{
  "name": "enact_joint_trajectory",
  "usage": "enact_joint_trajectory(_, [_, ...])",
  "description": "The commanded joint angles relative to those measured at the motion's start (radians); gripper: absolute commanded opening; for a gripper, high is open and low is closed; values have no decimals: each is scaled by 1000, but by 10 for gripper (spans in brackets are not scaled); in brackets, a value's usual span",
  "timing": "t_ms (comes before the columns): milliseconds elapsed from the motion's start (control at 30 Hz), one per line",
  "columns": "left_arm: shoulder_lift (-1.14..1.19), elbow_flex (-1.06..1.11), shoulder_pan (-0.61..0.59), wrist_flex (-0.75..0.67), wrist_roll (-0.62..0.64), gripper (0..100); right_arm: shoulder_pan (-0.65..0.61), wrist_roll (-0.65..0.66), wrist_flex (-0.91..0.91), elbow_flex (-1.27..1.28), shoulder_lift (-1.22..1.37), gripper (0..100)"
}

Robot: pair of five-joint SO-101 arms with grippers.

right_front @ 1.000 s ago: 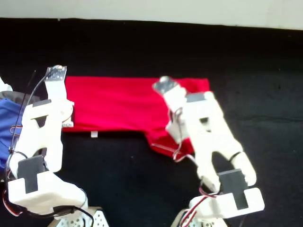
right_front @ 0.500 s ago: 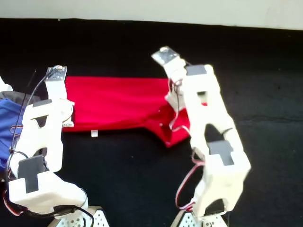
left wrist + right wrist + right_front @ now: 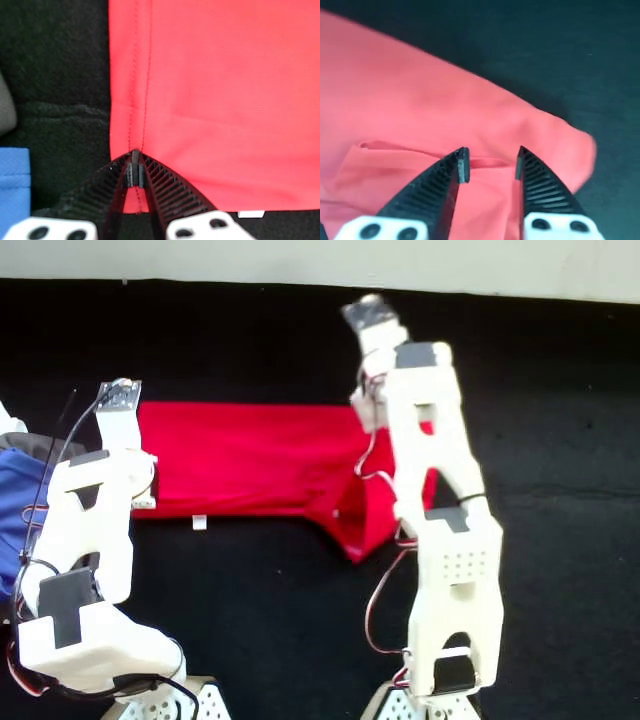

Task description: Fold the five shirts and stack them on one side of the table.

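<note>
End of red shirt (image 3: 240, 455) behind right arm (image 3: 435, 465)

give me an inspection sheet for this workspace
Surface: table covered in black cloth.
Job's things: red shirt spread flat, right end bunched; blue shirt at the left edge.
Clutter: grey item beside the blue shirt, unclear what.
Grippers: left gripper shut on the red shirt's hem; right gripper open over the bunched end.
Cables: wires hang along the right arm; black cable by the left arm.
Surroundings: pale wall behind the table.
</note>
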Motion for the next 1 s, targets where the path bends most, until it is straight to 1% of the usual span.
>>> enact_joint_trajectory(0, [2,2,-12,-25,8,10,31,-25,125,-96,-15,162])
enact_joint_trajectory(100, [2,2,-12,-25,8,10,16,43,320,-171,-13,162])
enact_joint_trajectory(233, [2,2,-12,-25,8,10,-1,109,334,-116,-64,163])
enact_joint_trajectory(333, [2,2,-12,-25,8,10,-53,167,334,38,-153,165])
enact_joint_trajectory(467, [2,2,-12,-25,8,10,-142,221,331,377,-352,166])
enact_joint_trajectory(567, [2,2,-12,-25,8,10,-196,235,249,613,-484,170])
enact_joint_trajectory(700, [2,2,-12,-25,8,10,-240,252,113,863,-584,254])
enact_joint_trajectory(733, [2,2,-12,-25,8,10,-254,252,85,915,-596,260])
enact_joint_trajectory(967, [2,2,-12,-25,8,10,-311,244,-51,1145,-610,259])
